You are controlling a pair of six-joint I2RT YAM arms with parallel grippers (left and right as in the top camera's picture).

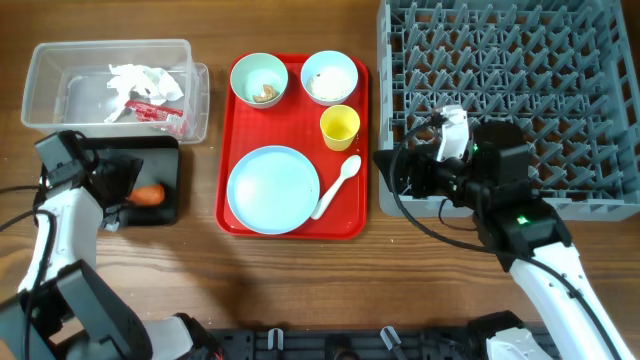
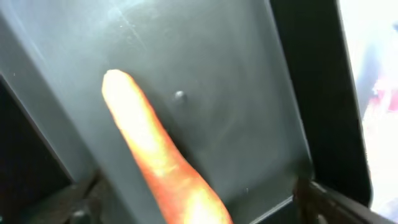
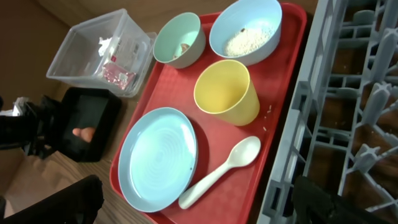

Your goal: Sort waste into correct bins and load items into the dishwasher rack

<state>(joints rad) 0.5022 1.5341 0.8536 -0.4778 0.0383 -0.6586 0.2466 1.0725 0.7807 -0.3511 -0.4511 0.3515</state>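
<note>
The orange carrot [image 1: 148, 194] lies in the black tray [image 1: 165, 165] at the left side of the table. It is long and smooth, with a round tip. It rests flat on the tray's dark floor.

The left gripper [image 1: 125, 188] hangs right over it. Its jaws are wide apart, one on each side, and do not squeeze the carrot.

The table [image 1: 280, 290] is brown wood. Just behind the black tray sits the clear tub [image 1: 40, 90] with white tissue [image 1: 140, 80] and a red wrapper [image 1: 155, 110] inside. The red tray [image 1: 345, 215] in the middle holds two bowls, one with brown scraps [image 1: 259, 78] and one with rice [image 1: 329, 76]. It also holds a yellow cup [image 1: 339, 126], a blue plate [image 1: 272, 189] and a white spoon [image 1: 338, 187]. The big grey rack [image 1: 500, 60] is on the right. The right gripper [image 1: 385, 175] hovers at the rack's near left corner, jaws apart and holding nothing.

In the left wrist view the carrot's thick end is cut off by the bottom edge. The right side of that view is a blur. From above, the left gripper hides part of the black tray.
</note>
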